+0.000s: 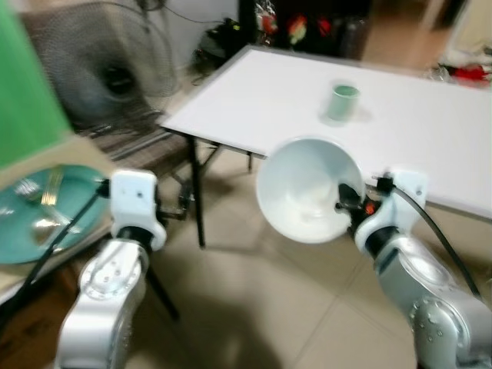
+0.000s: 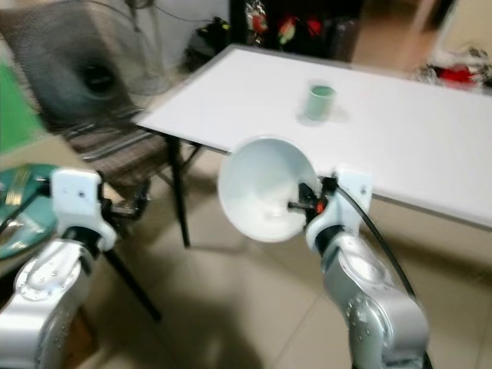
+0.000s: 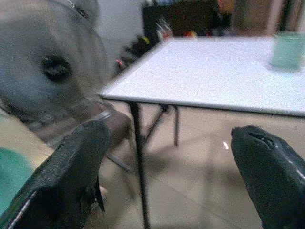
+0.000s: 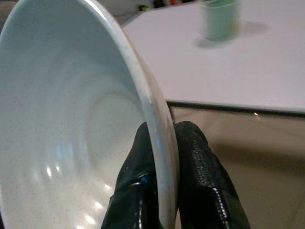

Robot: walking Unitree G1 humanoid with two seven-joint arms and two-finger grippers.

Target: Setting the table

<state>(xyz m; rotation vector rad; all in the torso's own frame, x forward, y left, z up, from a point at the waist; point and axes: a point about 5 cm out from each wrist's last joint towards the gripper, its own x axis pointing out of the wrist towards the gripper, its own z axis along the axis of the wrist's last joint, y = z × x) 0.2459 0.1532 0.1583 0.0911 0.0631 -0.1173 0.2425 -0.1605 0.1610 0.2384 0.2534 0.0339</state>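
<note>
My right gripper (image 4: 162, 191) pinched the rim of one white bowl (image 1: 307, 188), held tilted before the white table (image 1: 430, 131). One green cup (image 1: 343, 101) stood there. My left gripper (image 3: 176, 186) hung empty, fingers apart.

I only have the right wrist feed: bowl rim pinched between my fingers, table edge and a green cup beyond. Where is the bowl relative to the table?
Observer: The white bowl hangs tilted on its side in front of the white table's near edge, over the floor, not above the tabletop.
Operator: Is the left gripper carrying anything?
Observer: No. The left gripper is open, with nothing between its fingers.
Operator: What else is on the table?
Observer: The green cup stands upright toward the middle; I see nothing else on it.
Operator: Anything on my left?
Observer: A teal plate holding cutlery, on a low surface beside the left arm.
</note>
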